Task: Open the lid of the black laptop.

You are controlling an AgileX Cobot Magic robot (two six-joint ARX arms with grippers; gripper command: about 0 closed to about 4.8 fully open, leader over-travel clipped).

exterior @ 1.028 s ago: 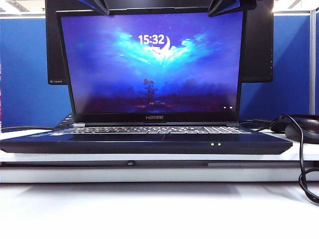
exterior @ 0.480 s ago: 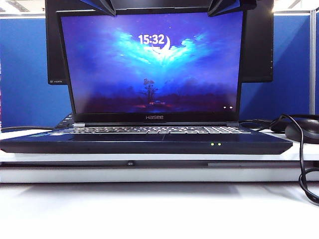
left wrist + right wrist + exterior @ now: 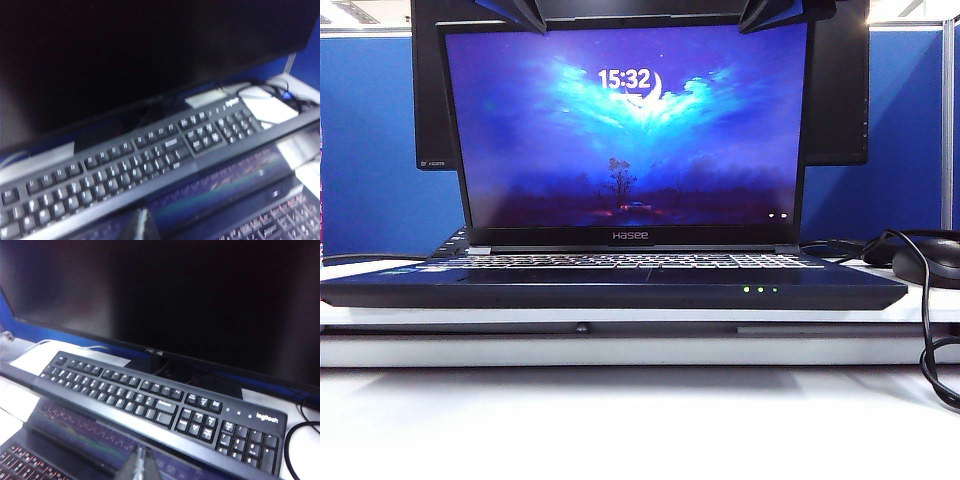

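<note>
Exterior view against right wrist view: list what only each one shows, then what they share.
Only the exterior view shows the lit lock screen on the lid, the green LEDs and the mouse. Only the right wrist view shows the separate black keyboard behind the laptop. Both show the black laptop, open, the dark monitor behind it, and the shut right gripper at the lid's top edge.

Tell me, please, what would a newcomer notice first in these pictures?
The lit screen of the black laptop, its lid standing open at the centre and showing 15:32. Both grippers, left and right, sit at the lid's top edge. Behind it lie a Logitech keyboard and a dark monitor.
</note>
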